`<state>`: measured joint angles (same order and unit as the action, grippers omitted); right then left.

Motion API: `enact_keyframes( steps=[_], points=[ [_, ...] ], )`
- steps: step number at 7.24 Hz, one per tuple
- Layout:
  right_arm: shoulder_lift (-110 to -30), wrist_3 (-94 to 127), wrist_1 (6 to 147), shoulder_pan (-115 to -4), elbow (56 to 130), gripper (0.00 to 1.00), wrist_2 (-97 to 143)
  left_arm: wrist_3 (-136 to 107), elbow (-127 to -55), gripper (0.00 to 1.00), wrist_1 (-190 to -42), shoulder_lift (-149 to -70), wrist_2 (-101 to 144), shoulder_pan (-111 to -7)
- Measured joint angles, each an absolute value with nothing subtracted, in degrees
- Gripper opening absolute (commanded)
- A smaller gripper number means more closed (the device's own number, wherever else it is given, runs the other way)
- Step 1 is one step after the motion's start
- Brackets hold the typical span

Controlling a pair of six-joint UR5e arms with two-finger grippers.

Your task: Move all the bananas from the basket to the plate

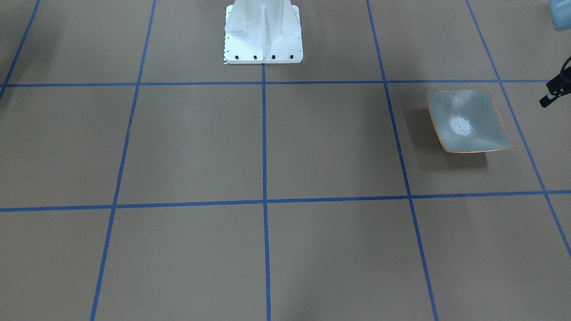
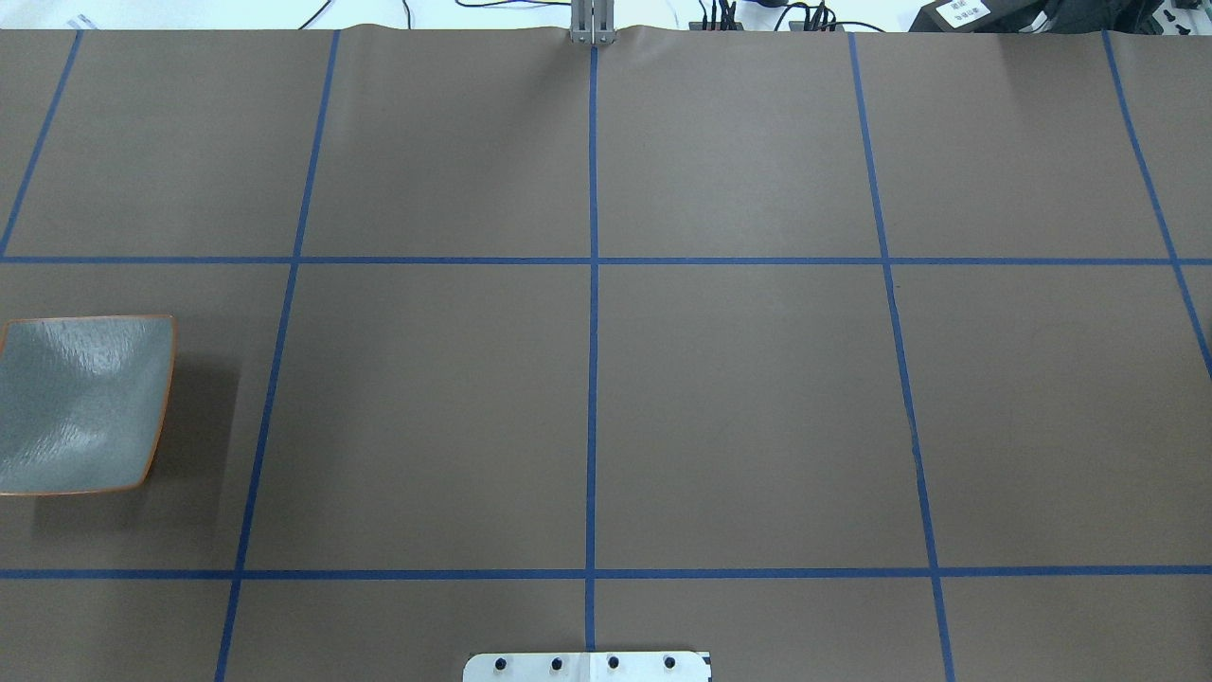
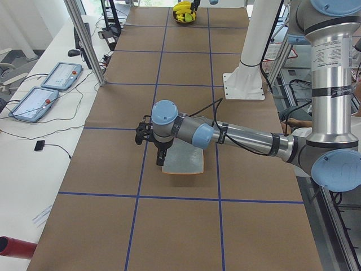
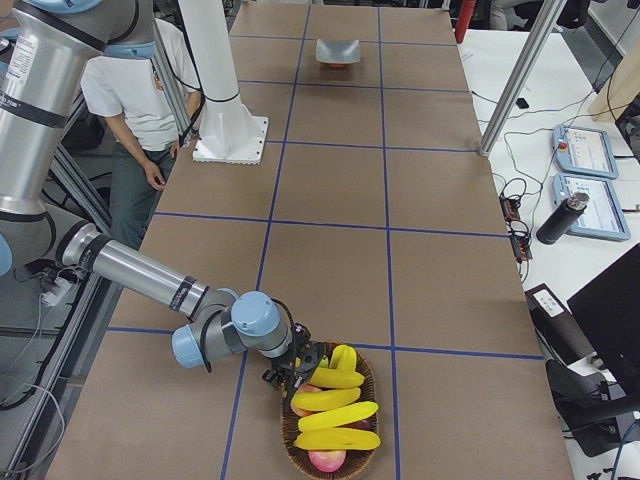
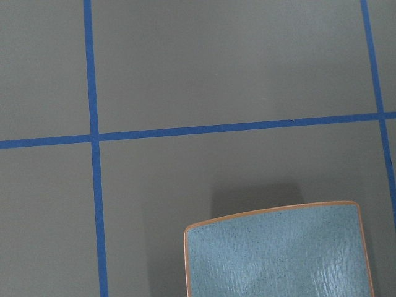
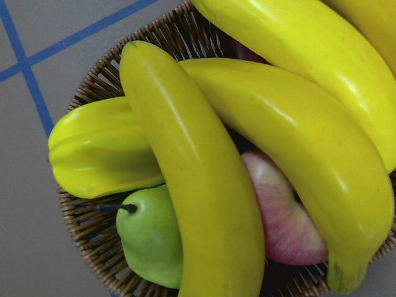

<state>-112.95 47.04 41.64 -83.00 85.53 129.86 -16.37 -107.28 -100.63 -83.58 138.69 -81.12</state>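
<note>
Brown desk (image 2: 739, 407), ruled into squares by blue tape, fills the scene, with the white robot base (image 1: 263, 31) bolted at the middle of one long edge. On the near side view the left arm (image 3: 248, 138) stretches low over the desk's left end. The right arm (image 4: 140, 270) is out at the opposite end. A person (image 4: 135, 90) in a white shirt stands off the desk, beside the base.

Now the wicker basket (image 6: 93, 77), at the right end. The bananas (image 4: 330, 415) lie heaped in it, glossy yellow, over a pink apple (image 6: 284, 223), a green pear (image 6: 148, 238) and a ribbed star fruit (image 6: 99, 148). The plate (image 2: 76, 407) sits at the left end, well apart from the basket.

The left tool (image 3: 160, 158) hangs over the plate's edge. The right tool (image 4: 298, 374) hovers at the basket's rim, close over the bananas. The left one grips nothing. How wide either tool stands, or whether the right one grips anything, I cannot tell.
</note>
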Motion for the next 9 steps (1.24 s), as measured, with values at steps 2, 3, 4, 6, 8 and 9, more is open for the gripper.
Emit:
enact_keyframes(
  steps=[2, 3, 4, 6, 8, 9],
  points=[
    [-112.94, 47.09, 41.49, -82.83, 85.06, 0.26, 129.82, -16.42, -107.48, 1.00, -100.62, -83.58, 138.69, -81.12],
    [-112.94, 47.17, 41.32, -82.81, 84.78, 0.00, 129.82, -16.43, -107.53, 1.00, -100.58, -83.59, 138.69, -81.12],
    [-112.89, 47.30, 41.21, -82.80, 84.69, 0.00, 129.85, -16.43, -107.55, 1.00, -100.56, -83.58, 138.69, -81.12],
    [-112.65, 47.47, 40.60, -82.79, 84.82, 0.00, 130.15, -16.43, -107.57, 1.00, -100.55, -83.59, 138.69, -81.17],
    [-112.43, 47.61, 40.24, -82.89, 86.48, 0.00, 130.51, -16.44, -107.75, 1.00, -100.49, -83.58, 138.69, -81.17],
    [-112.48, 47.55, 40.32, -83.11, 87.49, 0.00, 131.03, -16.43, -107.80, 1.00, -100.47, -83.61, 138.69, -81.18]
  ],
)
